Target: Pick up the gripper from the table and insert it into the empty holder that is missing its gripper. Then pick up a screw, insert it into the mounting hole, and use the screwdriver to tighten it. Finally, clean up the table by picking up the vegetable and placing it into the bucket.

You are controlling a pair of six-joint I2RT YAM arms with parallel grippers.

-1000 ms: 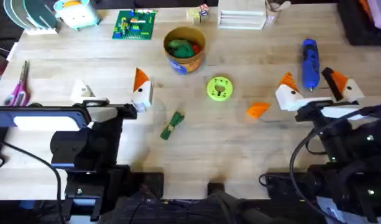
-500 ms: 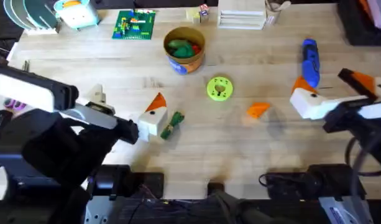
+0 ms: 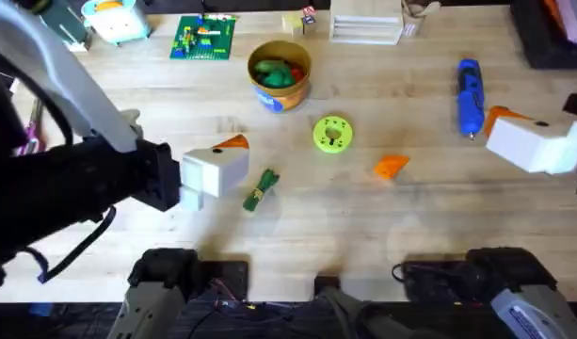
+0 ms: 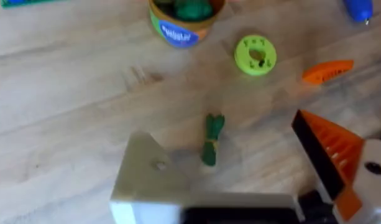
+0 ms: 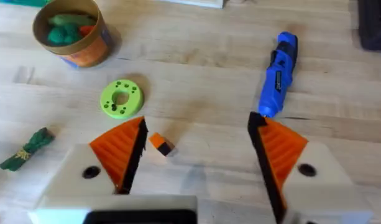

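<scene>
The orange wedge [image 3: 392, 166] lies loose on the table [image 3: 363, 226], right of centre, and also in front of my right gripper [image 5: 159, 143]. My left gripper [image 3: 227, 158] hangs open above the vegetable [image 3: 262, 189]; one finger is a bare white holder [image 4: 146, 177] with no pad, the other carries an orange pad [image 4: 330, 149]. The dark-green vegetable [image 4: 212, 138] lies between them on the wood. My right gripper [image 5: 197, 121] is open, with orange pads on both fingers, beside the blue screwdriver [image 5: 277, 74]. The yellow bucket [image 3: 280, 73] stands at the back centre.
A lime-green round disc [image 3: 332, 134] sits between bucket and wedge. The bucket holds green and red items. A green brick plate [image 3: 204, 38], a small toy and white boxes [image 3: 366, 24] line the far edge. The raised left arm [image 3: 53, 179] covers the left side.
Both arms have lifted off the table towards the camera. The left gripper swung towards the vegetable; the right gripper moved right, away from the wedge. The objects on the table stayed put.
</scene>
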